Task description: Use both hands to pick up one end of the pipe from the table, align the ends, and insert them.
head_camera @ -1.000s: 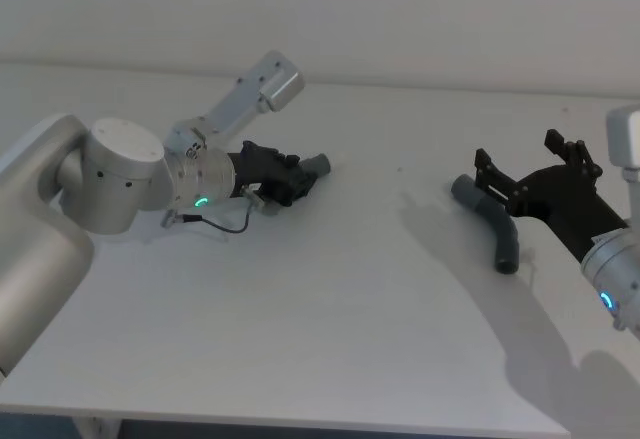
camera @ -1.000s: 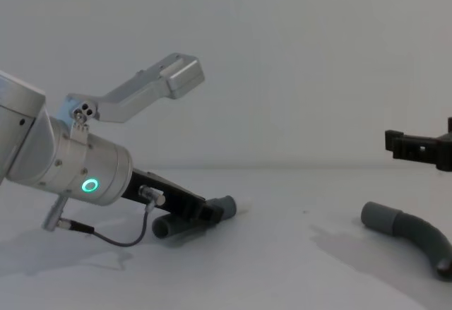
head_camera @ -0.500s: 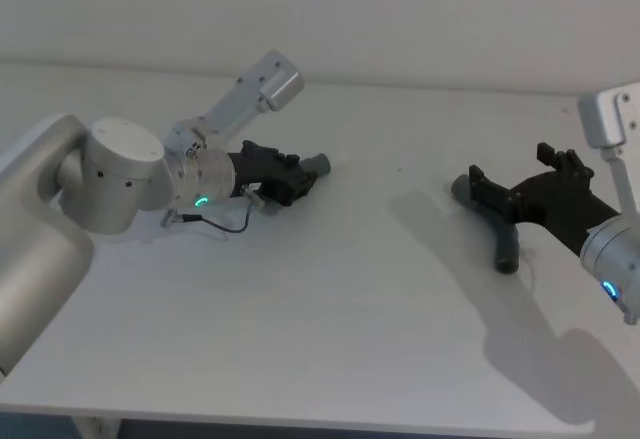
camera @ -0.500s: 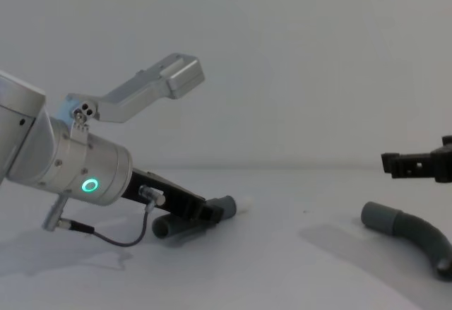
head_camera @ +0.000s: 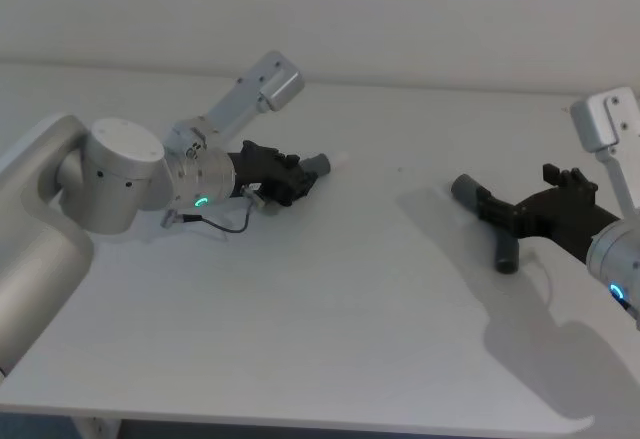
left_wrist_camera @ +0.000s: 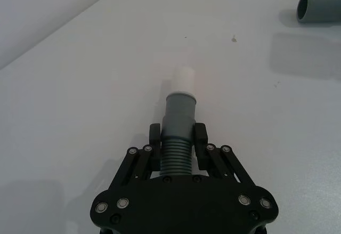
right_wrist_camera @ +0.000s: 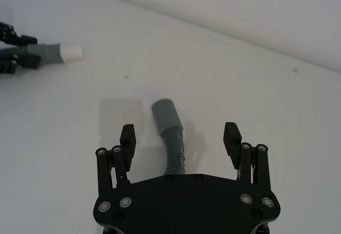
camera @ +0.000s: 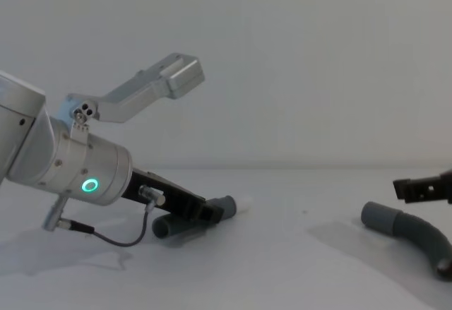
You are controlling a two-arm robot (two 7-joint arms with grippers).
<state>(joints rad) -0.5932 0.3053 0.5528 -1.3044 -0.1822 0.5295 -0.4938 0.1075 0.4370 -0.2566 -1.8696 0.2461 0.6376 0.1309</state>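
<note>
My left gripper is shut on the ribbed part of one dark grey pipe piece, low over the table. Its smooth cuff end, with a white tip, sticks out past the fingers. The same piece shows in the chest view as pipe, slanting down to the table. The other curved pipe piece lies on the table at the right, cuff end pointing away from the wrist. My right gripper is open just above it, one finger on each side, and appears not to touch it.
A silver camera bracket stands up from the left wrist, and a thin cable loops below it. The table's far edge meets a plain pale wall. The table's near edge runs along the bottom of the head view.
My right gripper has dropped, so its open fingers now straddle the right pipe piece. The left arm and its pipe piece have not moved.
</note>
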